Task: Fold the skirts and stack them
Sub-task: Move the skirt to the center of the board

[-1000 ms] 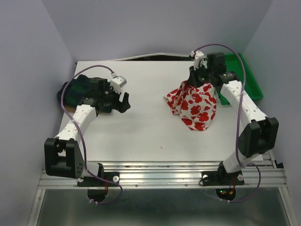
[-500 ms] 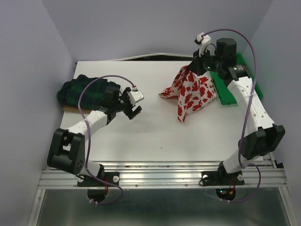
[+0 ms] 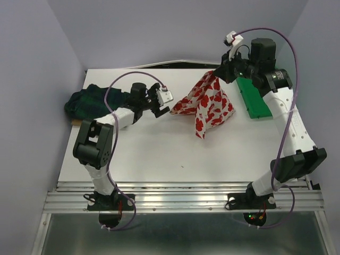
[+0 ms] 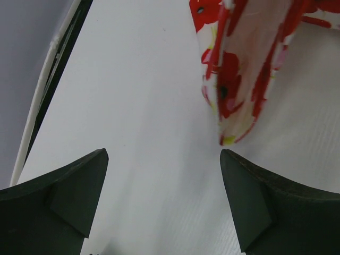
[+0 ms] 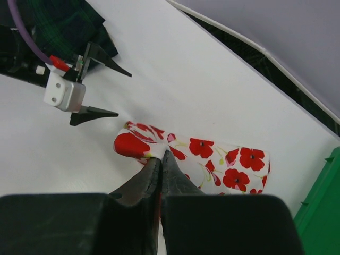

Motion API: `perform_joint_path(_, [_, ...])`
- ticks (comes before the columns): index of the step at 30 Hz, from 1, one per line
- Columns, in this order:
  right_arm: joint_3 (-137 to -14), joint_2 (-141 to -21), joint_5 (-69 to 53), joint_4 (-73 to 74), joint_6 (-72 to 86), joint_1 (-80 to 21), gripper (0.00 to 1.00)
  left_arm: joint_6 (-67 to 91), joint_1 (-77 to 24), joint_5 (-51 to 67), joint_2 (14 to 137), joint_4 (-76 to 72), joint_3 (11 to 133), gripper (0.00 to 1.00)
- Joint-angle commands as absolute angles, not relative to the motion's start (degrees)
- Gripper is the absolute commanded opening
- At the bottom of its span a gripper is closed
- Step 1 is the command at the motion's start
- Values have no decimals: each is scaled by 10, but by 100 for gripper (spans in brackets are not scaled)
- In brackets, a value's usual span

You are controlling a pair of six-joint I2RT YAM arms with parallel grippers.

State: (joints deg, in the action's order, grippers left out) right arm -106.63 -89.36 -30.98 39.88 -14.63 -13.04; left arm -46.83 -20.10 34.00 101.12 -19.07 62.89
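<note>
Top external view, left to right: the plaid skirt [image 3: 85, 102] lies bunched and unfolded at the left edge of the counter [image 3: 159, 154]. The left hand [image 3: 162, 103] is spread and empty, just beside the lower corner of the poppy skirt [image 3: 210, 103]. That skirt hangs by its top edge, pinched in the right hand [image 3: 218, 73]. Judgement: early stage, with neither skirt folded and no stack formed. The green tray [image 3: 257, 98], far right, shows no contents, and the right arm hides part of it.
</note>
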Motion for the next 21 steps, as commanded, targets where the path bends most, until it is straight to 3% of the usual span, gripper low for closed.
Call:
perform_joint_path(1, [-1122,-889,-327,380,-137,-127,1,-440,-219,347,1029,-233,663,98])
perform_joint_path(12, [-1169,-913,-334,384,-126,-127,1,-526,-240,459,1009,-69,674,99])
perform_joint_path(21, [-1194,-920,-335,383,-113,-127,1,-581,-293,471,1020,16,697,99])
